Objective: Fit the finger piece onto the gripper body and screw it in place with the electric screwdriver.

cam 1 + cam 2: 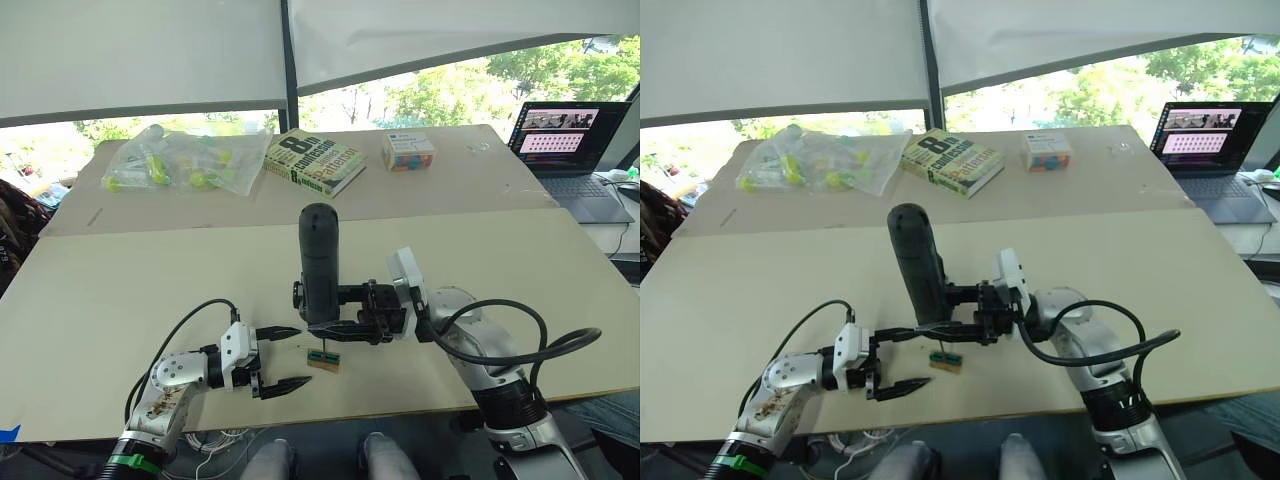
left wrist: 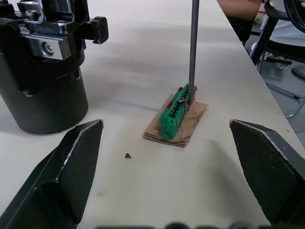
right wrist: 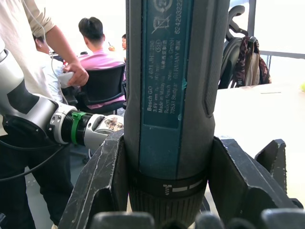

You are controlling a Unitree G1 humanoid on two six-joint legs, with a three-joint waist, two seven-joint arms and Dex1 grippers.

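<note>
The pale board table (image 1: 120, 290) sits beside bright windows. Right gripper (image 1: 345, 322) clamps the electric screwdriver (image 1: 319, 262) upright, its bit on the tan-and-green block (image 1: 323, 359) near the front edge. Left gripper (image 1: 285, 358) hangs open just beside the block.

One electric screwdriver (image 1: 319, 262), one book (image 1: 313, 160), one laptop (image 1: 575, 150), two pincers (image 1: 278, 361) (image 1: 340, 312)

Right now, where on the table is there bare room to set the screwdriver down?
Bare board lies beyond the left pincer, short of the plastic bag; another bare stretch runs between the right pincer and the laptop. It is crowded around the small green block, where the electric screwdriver stands upright, bit down on it.
</note>
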